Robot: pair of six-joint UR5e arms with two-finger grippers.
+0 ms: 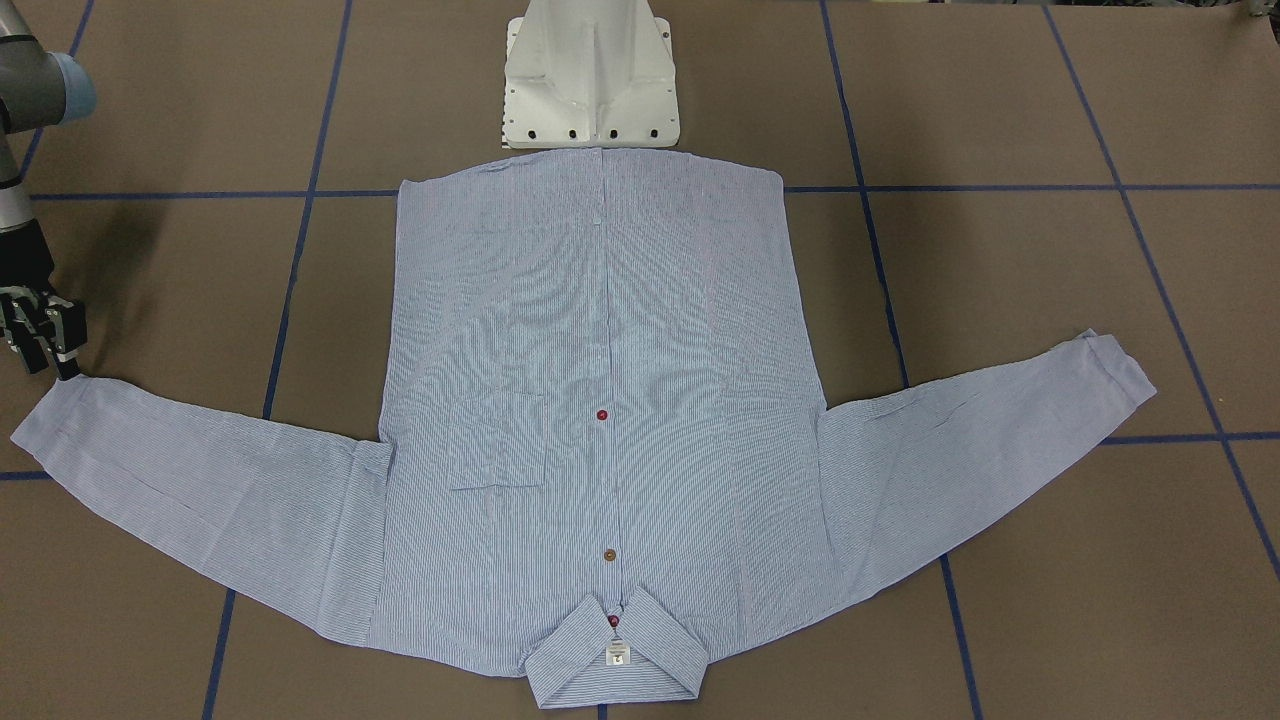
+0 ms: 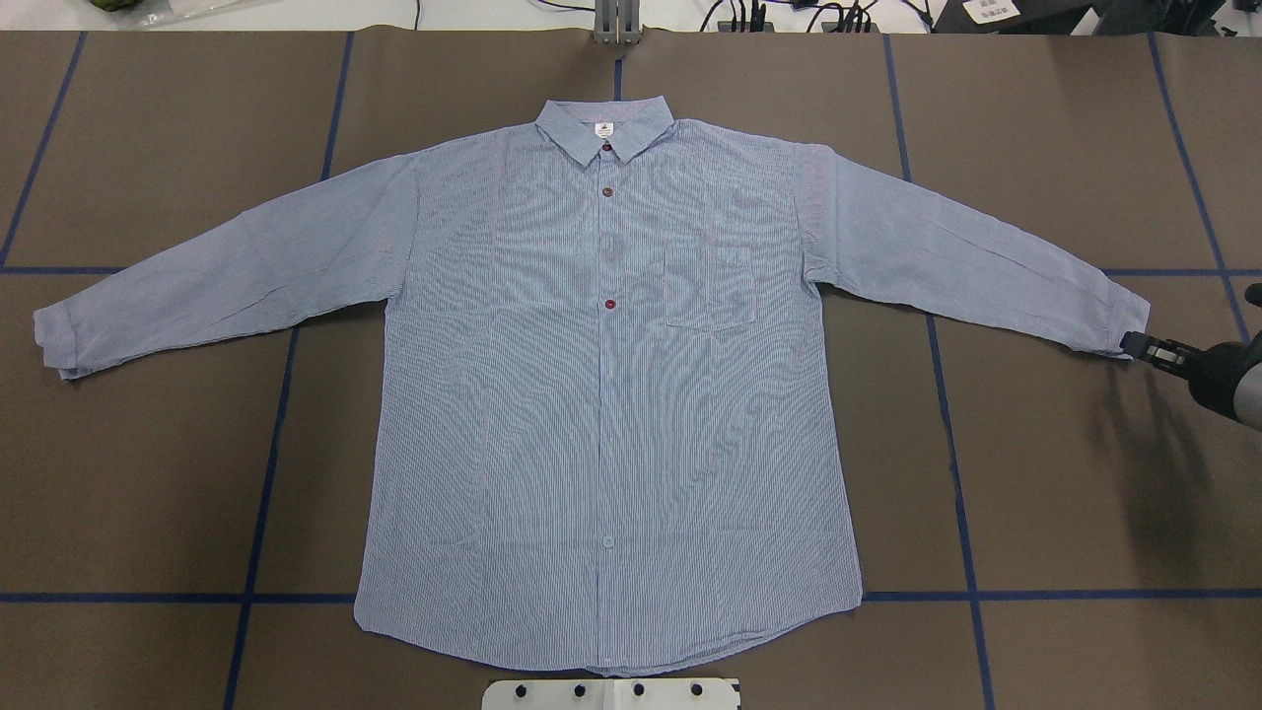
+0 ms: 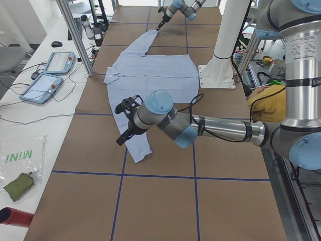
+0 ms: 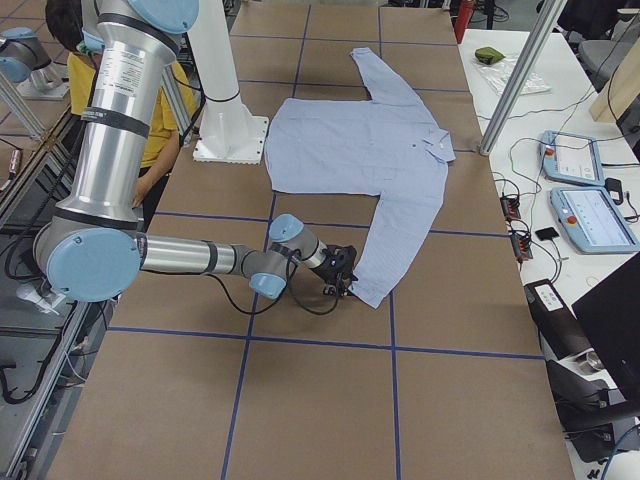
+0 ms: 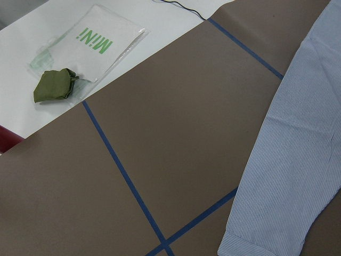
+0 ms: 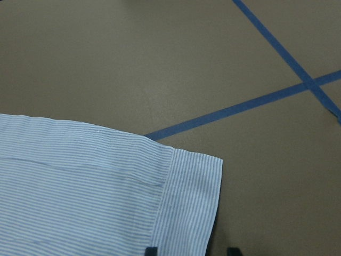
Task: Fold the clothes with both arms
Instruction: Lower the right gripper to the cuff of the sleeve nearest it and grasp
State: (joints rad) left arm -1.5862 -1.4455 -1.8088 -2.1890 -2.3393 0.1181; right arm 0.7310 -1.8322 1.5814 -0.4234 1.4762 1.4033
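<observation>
The light blue striped shirt (image 2: 601,394) lies flat and buttoned, front up, collar at the far side, both sleeves spread outwards. My right gripper (image 2: 1134,345) is low at the right sleeve's cuff (image 2: 1119,320). In the right wrist view its fingertips (image 6: 151,250) stand apart with the cuff's edge (image 6: 186,202) between them, so it is open. It also shows in the front-facing view (image 1: 55,370). My left gripper (image 3: 120,123) hovers above the left sleeve near its cuff (image 3: 142,153). It shows only in the exterior left view, so I cannot tell whether it is open or shut.
The white pedestal base (image 1: 590,80) stands just behind the shirt's hem. Blue tape lines cross the brown table. A white side bench beyond the left cuff holds a green pouch (image 5: 53,85) and tablets (image 3: 50,75). A person in yellow (image 4: 160,110) sits behind the robot.
</observation>
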